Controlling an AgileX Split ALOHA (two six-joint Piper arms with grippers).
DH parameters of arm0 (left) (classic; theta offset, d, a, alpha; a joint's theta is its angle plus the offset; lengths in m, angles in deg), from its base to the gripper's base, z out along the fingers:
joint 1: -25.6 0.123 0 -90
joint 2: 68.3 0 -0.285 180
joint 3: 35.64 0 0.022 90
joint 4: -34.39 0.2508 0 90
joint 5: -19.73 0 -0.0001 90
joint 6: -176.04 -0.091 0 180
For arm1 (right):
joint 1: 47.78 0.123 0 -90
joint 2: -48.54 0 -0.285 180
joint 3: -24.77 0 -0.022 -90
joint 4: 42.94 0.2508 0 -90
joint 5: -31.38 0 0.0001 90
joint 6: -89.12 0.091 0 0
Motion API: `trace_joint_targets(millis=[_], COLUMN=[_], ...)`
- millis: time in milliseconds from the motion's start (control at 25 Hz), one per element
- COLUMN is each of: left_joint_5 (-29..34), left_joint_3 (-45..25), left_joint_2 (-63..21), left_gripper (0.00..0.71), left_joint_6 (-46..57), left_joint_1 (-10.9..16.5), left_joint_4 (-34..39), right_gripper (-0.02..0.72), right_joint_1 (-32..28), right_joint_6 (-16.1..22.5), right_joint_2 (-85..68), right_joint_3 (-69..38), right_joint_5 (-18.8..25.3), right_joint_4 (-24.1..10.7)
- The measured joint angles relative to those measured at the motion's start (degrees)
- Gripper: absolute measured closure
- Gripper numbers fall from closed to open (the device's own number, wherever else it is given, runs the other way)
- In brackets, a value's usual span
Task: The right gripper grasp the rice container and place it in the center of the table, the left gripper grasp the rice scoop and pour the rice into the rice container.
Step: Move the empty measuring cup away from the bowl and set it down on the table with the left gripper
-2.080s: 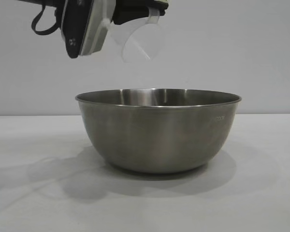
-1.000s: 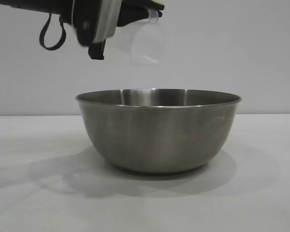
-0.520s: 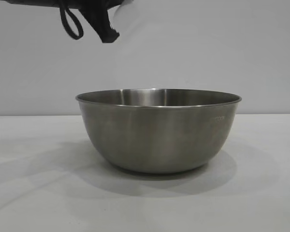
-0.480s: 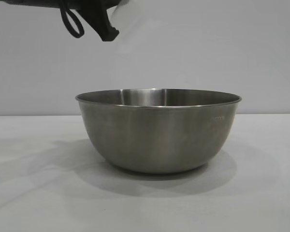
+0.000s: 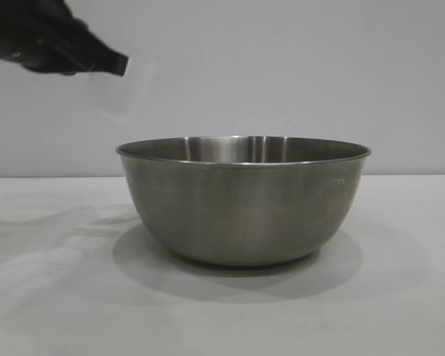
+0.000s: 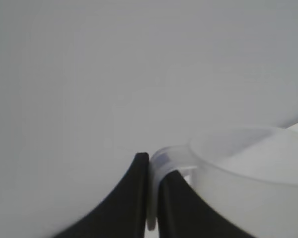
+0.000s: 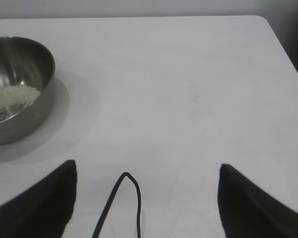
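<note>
The large round brushed stainless-steel rice container (image 5: 243, 200) stands upright on the plain white desk (image 5: 52, 297), and the small heap of white-cream rice (image 7: 12, 94) already lies on its floor. Judging by that, the pour looks done, and the step in hand is carrying the scoop away and setting it down.

The small translucent plastic rice scoop (image 6: 248, 183) is up and off to the left of the container, clear of its rim. The black wedge-fingered left hand (image 6: 149, 198) is pinched tight on the scoop's thin loop handle. In the left wrist view no grains show in the part of the cup that is visible. To do this step well, I would keep the cup mouth-up and level, hold the pinch firm because the handle is thin and could twist, lower it to bare desk well apart from the container, and part the fingers only once the base is seated.

The black taper-fingered right hand (image 7: 144, 198) waits to the right of the container, fingers spread wide and holding nothing.

Count: one container, one scoop, one heap of rice, two hands, one desk.
</note>
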Motion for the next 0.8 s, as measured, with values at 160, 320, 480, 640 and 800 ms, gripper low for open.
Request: trace_joint_targets(millis=[160, 320, 480, 640, 800], left_joint_5=[0.0, 0.0, 0.0, 0.0, 0.0], left_joint_3=[-3.9, -5.8, -6.1, -6.1, -6.1], left_joint_2=[0.1, 2.3, 5.1, 7.6, 9.8], left_gripper=[0.710, 0.710, 0.710, 0.710, 0.710], left_joint_6=[2.5, 5.7, 6.9, 7.1, 7.1], left_joint_1=[0.0, 0.0, 0.0, 0.0, 0.0], left_joint_4=[-3.2, -5.8, -5.9, -5.9, -6.1], right_gripper=[0.176, 0.176, 0.176, 0.176, 0.176], right_joint_1=[0.0, 0.0, 0.0, 0.0, 0.0], right_joint_6=[0.0, 0.0, 0.0, 0.0, 0.0], right_joint_2=[0.0, 0.0, 0.0, 0.0, 0.0], right_joint_3=[0.0, 0.0, 0.0, 0.0, 0.0], right_joint_5=[0.0, 0.0, 0.0, 0.0, 0.0], right_joint_4=[0.0, 0.0, 0.0, 0.0, 0.0])
